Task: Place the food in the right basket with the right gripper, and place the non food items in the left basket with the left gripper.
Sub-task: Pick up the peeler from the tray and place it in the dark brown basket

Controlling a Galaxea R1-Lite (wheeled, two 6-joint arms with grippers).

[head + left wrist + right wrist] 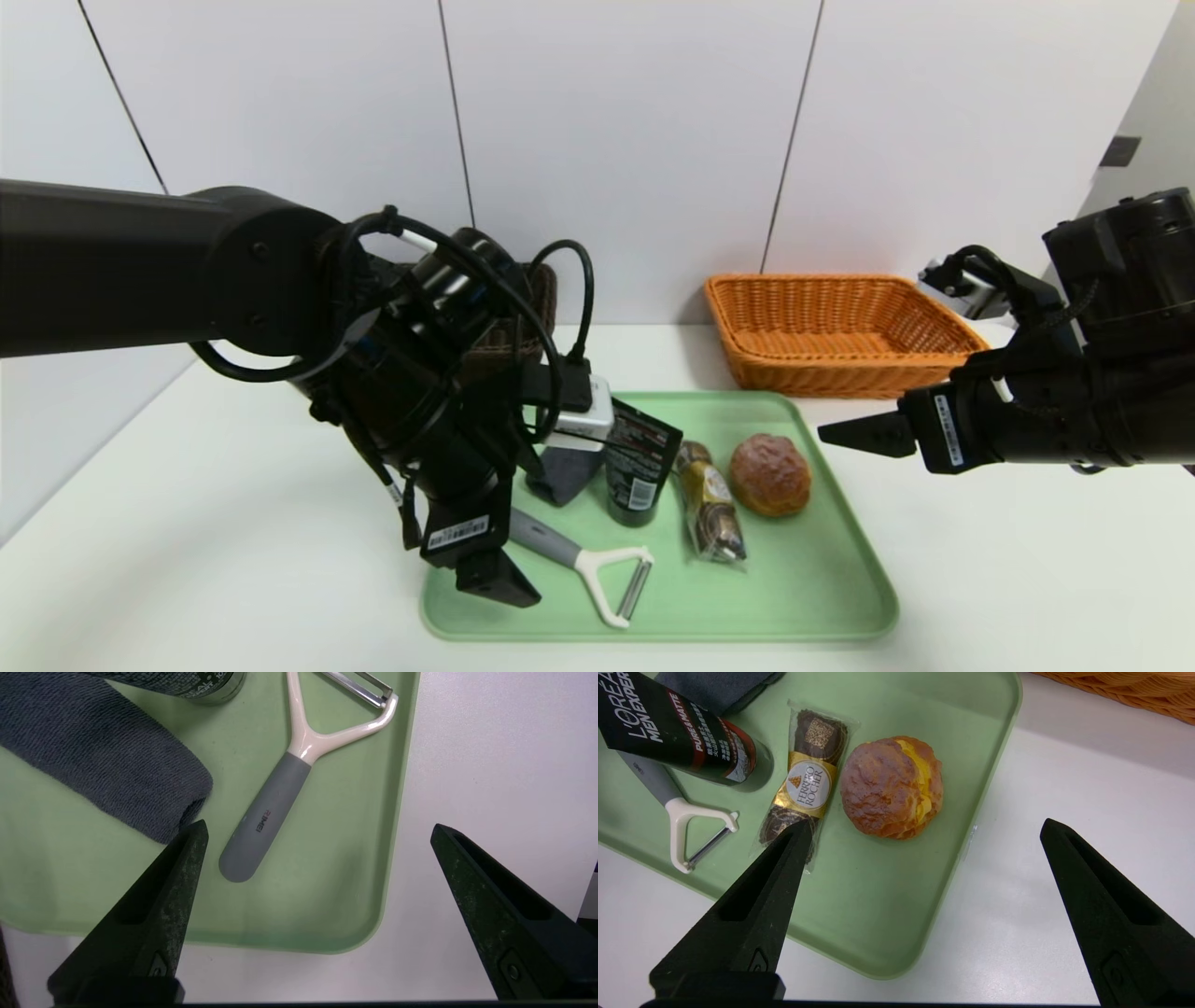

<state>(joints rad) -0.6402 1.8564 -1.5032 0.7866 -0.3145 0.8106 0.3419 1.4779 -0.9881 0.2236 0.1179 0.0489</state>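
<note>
A green tray [812,579] holds a grey-handled peeler [583,560], a rolled dark grey cloth [565,471], a black tube [638,457], a wrapped gold-and-brown snack [709,504] and a round bun [770,474]. My left gripper [320,828] hangs open over the tray's near left corner, above the end of the peeler handle [271,816] and beside the cloth [103,760], holding nothing. My right gripper [924,823] is open and empty above the tray's right edge, close to the bun [887,788] and snack [808,784]. The orange right basket [840,327] stands behind the tray.
The dark brown left basket [541,294] is mostly hidden behind my left arm at the back. A white wall rises just behind both baskets. White tabletop [980,560] lies on both sides of the tray.
</note>
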